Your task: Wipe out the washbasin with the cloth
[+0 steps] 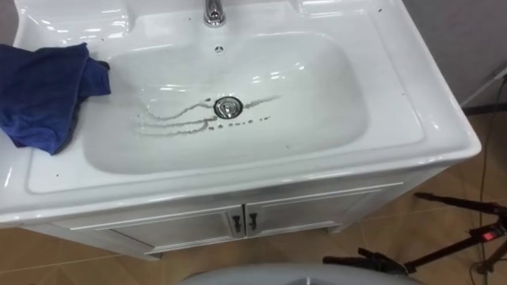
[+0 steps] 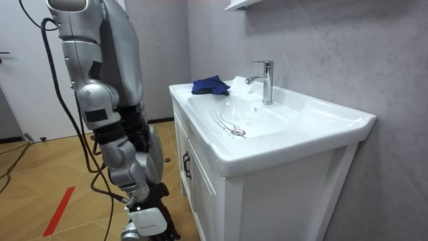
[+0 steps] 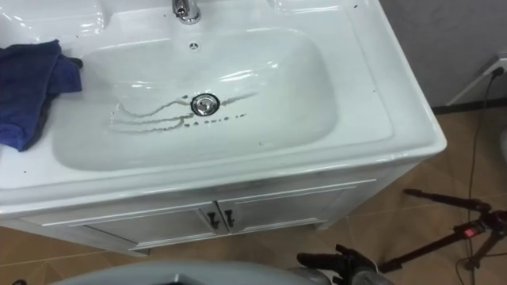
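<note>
Wiping had not begun: grey streaks [image 1: 170, 119] crossed the basin [image 1: 317, 103] centre, blue cloth [image 1: 40, 95] lay upper left, right hand [image 2: 144, 226] hung at the room view's bottom, spread or curled I couldn't tell

Blue cloth [image 1: 40, 91] cut by left edge, faucet [image 1: 213, 12] top cropped, right hand [image 2: 136, 231] cut by bottom edge

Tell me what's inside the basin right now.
The basin holds a metal drain with grey streaks running mostly left from it. The blue cloth on the left rim hides whatever lies beneath.
</note>
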Motion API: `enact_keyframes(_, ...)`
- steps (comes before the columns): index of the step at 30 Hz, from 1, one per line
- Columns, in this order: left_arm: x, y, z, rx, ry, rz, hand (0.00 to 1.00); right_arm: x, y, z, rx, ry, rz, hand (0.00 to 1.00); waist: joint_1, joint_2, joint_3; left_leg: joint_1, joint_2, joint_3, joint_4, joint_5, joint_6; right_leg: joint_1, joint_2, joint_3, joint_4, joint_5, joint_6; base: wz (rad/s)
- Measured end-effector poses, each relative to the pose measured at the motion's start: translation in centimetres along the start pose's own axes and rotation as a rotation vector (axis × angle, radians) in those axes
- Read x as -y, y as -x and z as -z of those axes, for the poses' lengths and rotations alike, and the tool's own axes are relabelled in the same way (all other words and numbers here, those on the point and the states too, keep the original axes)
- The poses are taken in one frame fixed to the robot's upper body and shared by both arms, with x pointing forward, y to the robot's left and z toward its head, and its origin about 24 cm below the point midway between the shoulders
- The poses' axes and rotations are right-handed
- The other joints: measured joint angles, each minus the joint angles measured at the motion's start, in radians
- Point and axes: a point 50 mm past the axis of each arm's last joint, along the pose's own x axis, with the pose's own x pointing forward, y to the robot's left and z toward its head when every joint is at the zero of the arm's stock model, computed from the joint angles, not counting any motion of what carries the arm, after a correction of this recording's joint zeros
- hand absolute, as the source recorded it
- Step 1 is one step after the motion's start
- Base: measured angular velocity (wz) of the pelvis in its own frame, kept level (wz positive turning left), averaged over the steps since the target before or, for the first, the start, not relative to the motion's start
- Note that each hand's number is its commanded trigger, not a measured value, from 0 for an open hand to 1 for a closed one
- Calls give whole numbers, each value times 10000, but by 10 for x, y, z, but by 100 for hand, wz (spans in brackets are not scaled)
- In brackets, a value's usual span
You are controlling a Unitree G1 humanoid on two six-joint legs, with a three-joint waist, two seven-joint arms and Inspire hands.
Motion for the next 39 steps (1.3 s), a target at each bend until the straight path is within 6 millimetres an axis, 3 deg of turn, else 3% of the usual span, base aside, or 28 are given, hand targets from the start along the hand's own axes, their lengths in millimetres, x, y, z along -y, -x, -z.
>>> enact_keyframes(11, -4, 3, 36, -809, 4537, -577, 0, 4, 1, 7, -247, -459, 27, 0, 371, 109, 10, 59, -18, -264, 57, -6, -1, 200, -10, -143, -9, 0, 1, 6)
enact_keyframes(16, -15, 5, 40, -811, 6251, -1628, 0, 8, 2, 5, -313, -316, 162, 0, 572, 195, 40, 74, -40, -492, 102, 2, -13, 321, -10, -198, -12, -18, 21, 12)
enact_keyframes(25, -71, 17, 28, 522, 11506, -4945, 0, 28, 5, 3, -481, 627, 865, 0, 1660, 341, 32, -13, -202, -846, 164, 28, -27, 351, -128, -521, -12, -163, 38, 12)
enact_keyframes(33, -107, 35, 18, 1321, 14187, -7074, 0, 32, 6, -4, -314, 1541, 1348, 0, 2021, 456, -60, -132, -282, -1285, 173, 62, 9, 340, -194, -957, 8, -221, 98, 17)
enact_keyframes(39, -160, 74, -21, 4050, 15132, -8791, 0, 34, 7, -16, 242, 2066, 1487, 0, 2214, 513, -86, -154, -358, -1394, 173, 64, 11, 313, -193, -976, 0, -221, 98, 5)
